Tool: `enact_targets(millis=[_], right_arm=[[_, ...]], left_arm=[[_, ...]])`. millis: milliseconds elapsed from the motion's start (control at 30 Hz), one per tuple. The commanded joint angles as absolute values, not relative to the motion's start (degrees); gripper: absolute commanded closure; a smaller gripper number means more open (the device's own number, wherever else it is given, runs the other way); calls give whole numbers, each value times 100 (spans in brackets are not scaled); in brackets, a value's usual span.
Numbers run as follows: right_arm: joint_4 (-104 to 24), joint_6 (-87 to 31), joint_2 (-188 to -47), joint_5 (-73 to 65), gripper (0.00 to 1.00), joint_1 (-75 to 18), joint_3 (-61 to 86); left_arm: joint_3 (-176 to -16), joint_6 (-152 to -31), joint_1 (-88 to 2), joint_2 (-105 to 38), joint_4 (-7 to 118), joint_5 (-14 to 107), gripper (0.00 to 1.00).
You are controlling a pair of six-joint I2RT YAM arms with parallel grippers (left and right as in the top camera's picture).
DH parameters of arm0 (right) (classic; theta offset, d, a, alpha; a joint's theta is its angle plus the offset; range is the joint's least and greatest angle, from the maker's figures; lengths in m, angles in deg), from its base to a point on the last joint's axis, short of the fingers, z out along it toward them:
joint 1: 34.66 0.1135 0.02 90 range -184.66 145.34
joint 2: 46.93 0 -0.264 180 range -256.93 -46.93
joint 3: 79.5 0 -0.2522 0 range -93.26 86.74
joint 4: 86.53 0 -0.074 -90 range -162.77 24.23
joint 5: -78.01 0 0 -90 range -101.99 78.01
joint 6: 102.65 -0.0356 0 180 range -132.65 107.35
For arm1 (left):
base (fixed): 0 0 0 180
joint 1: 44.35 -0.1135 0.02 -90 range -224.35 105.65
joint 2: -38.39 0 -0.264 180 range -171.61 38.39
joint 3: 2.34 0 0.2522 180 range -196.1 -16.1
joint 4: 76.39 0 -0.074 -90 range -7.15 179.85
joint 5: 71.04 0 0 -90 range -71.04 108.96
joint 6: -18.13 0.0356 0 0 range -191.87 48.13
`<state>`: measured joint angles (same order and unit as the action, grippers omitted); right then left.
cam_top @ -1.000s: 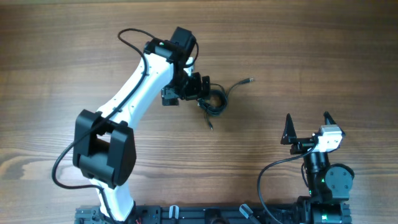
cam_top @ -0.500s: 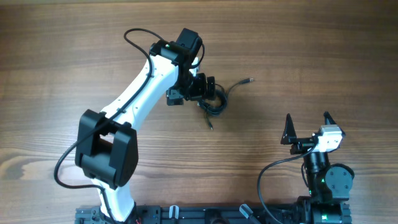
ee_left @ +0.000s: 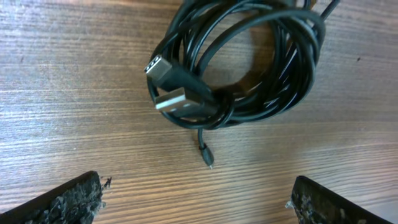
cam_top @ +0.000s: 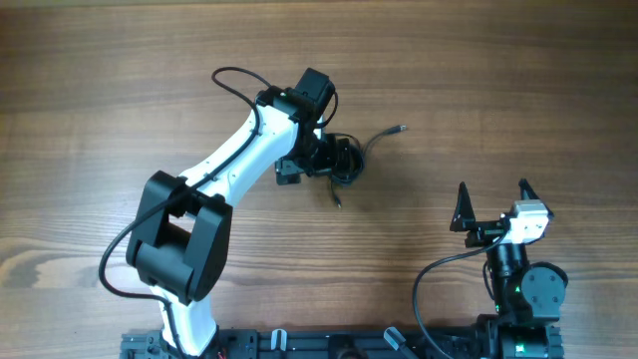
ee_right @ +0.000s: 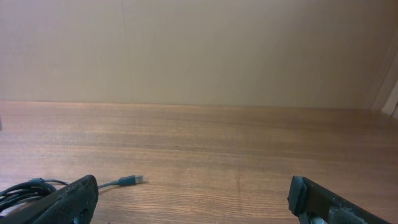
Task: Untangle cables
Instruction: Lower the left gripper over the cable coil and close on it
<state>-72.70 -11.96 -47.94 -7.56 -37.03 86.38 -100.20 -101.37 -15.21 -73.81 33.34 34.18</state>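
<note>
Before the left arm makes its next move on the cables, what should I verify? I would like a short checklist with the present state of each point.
1. Left gripper open: ok.
2. Cables between its jaws: not ok, the coil lies ahead of it.
3. Cables free of each other: not ok, they are coiled together.
4. Right gripper open and apart from the coil: ok.
5. Which cord the flat silvery plug belongs to: cannot tell.
</note>
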Motion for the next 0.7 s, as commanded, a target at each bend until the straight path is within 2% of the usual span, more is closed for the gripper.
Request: enact_targets(millis=[0, 167, 300, 400, 533, 667], right_arm=[[-7283, -1274, -4772, -813, 0, -3725, 8645], [-7283, -1277, -4772, -813, 0, -3725, 8645], [-7283, -1274, -4772, -813, 0, -3725, 8645], [-7283, -1274, -4772, -813, 0, -3725, 8645], [-7283, -1274, -4772, -813, 0, -3725, 8645], [-7283, -1274, -4772, -813, 0, -3725, 8645]], left_arm=[[-9965, -10294, -1521, -7451, 3397, 3344, 2], [-9961, -10611, -1514, -7488, 3415, 3303, 17], [-9958, -10845, -1438, -7488, 3450, 3303, 18], [-9956, -10843, -1337, -7488, 3596, 3255, 21], [-9956, -11256, -1213, -7488, 3668, 2992, 29], [-9956, -11437, -1090, -7488, 3725, 2920, 30]])
